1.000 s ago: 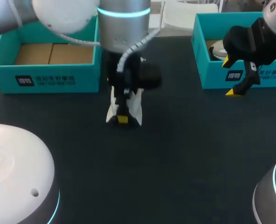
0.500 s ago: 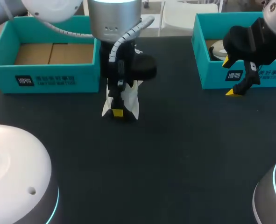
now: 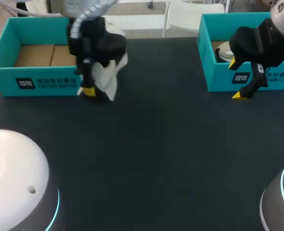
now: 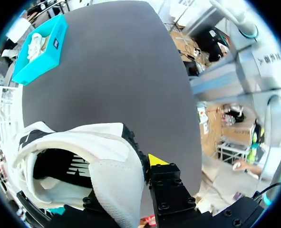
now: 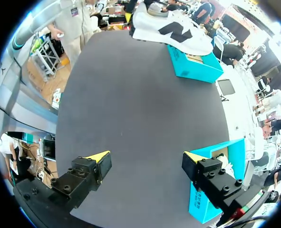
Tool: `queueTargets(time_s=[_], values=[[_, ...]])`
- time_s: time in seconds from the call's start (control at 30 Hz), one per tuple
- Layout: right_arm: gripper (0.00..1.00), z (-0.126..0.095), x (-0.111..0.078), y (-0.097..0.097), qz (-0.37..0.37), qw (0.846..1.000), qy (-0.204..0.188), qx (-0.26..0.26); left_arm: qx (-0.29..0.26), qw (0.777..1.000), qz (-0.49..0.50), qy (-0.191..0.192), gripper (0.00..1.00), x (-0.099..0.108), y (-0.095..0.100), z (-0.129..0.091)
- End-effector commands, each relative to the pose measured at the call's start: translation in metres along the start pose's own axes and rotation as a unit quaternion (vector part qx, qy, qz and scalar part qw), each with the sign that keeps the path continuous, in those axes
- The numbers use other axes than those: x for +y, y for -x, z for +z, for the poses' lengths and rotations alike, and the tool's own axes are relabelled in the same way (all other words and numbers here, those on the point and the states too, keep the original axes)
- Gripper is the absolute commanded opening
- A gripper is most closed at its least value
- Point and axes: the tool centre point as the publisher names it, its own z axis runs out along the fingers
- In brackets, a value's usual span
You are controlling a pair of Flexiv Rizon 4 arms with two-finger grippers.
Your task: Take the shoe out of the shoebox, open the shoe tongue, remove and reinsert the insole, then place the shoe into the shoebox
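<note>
Shoe [image 3: 109, 72] one, in left claw [image 3: 88, 90]; shoeboxes [image 3: 45, 83] [image 3: 250, 77] two.

A robotics lab is indicated: a dark worktop [image 3: 180, 163] is flanked by a left arm [image 3: 94, 42] and a right arm [image 3: 266, 43], and teal shoeboxes [image 3: 36, 83] are set along its far edge.
</note>
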Motion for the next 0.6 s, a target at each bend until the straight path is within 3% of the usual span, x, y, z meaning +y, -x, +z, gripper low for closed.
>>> queueTargets(time_s=[0.03, 0.4, 0.6], values=[[1.00, 0.001, 0.002, 0.002, 0.000, 1.000, -0.002, 0.002, 0.012, 0.999, 0.029, -0.019, 0.00, 0.065, 0.014, -0.006], [1.00, 0.001, 0.002, 0.002, 0.000, 1.000, -0.002, 0.002, 0.013, 0.998, 0.055, 0.008, 0.00, 0.190, 0.063, -0.003], [1.00, 0.001, 0.002, 0.002, 0.000, 1.000, -0.002, 0.002, 0.004, 1.000, 0.027, 0.005, 0.00, 0.243, 0.084, -0.006]])
